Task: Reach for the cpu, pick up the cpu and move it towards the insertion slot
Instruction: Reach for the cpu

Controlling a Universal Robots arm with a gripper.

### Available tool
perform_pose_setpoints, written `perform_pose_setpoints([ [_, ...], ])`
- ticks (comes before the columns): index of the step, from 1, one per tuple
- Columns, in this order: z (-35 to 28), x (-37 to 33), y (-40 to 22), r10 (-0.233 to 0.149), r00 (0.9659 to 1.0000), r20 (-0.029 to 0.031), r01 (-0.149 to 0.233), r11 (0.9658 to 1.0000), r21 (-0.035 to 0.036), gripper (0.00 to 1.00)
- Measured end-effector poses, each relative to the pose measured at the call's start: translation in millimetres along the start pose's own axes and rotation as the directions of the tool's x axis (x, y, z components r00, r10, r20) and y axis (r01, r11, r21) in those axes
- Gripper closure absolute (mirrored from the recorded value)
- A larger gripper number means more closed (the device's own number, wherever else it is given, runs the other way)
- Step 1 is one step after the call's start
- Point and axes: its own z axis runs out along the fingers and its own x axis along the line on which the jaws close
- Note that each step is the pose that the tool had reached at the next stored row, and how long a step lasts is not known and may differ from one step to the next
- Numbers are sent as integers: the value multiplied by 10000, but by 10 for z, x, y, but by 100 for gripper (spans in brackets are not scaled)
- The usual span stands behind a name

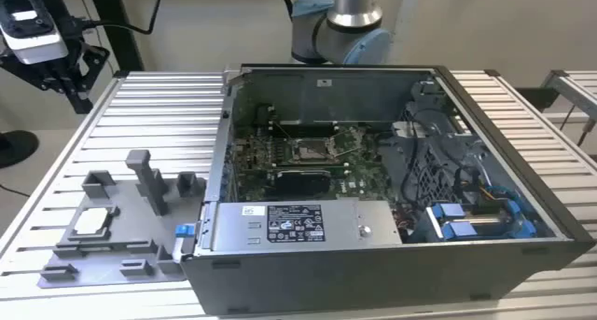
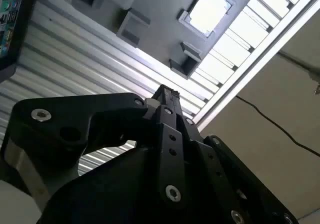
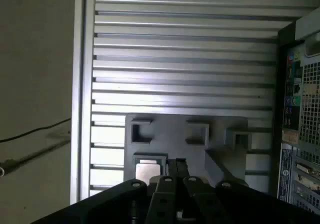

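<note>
In the exterior view, the tool [image 1: 73, 82] hangs high at the exterior view's left, over the edge of the slatted aluminium desk [image 1: 168, 117]. It is well apart from the cpu [image 1: 94, 222]. The cpu lies flat in a square pocket of the grey fixture plate [image 1: 103, 265], which sits on the desk to the exterior view's left of the open computer case [image 1: 373, 271]. Inside the case, the insertion slot [image 1: 312, 150] sits on the green motherboard [image 1: 252, 156], just beside a black rectangular component [image 1: 303, 184].

In the second wrist view, the tool [image 2: 165, 91] is narrow, its black fingers [image 2: 161, 95] drawn close together. Beyond its tip lie the desk slats [image 2: 75, 59] and the fixture plate [image 2: 165, 4]. The cpu [image 2: 209, 11] rests bright in its pocket, apart from the tool. A corner of the case [image 2: 10, 14] shows at one edge.

In the first wrist view, the tool [image 3: 176, 165] points toward the fixture plate [image 3: 170, 134] on the desk [image 3: 185, 49], its fingertips close together. The cpu [image 3: 146, 170] sits in its pocket just beside the line of the fingertips. The rear of the case [image 3: 300, 134] stands at the desk's far side.
</note>
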Motion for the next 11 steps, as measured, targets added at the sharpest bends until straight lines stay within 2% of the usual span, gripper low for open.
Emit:
perform_pose_setpoints([
  [11, 0, 0, 0, 0, 10000, 0, 0, 10000, 0, 100],
])
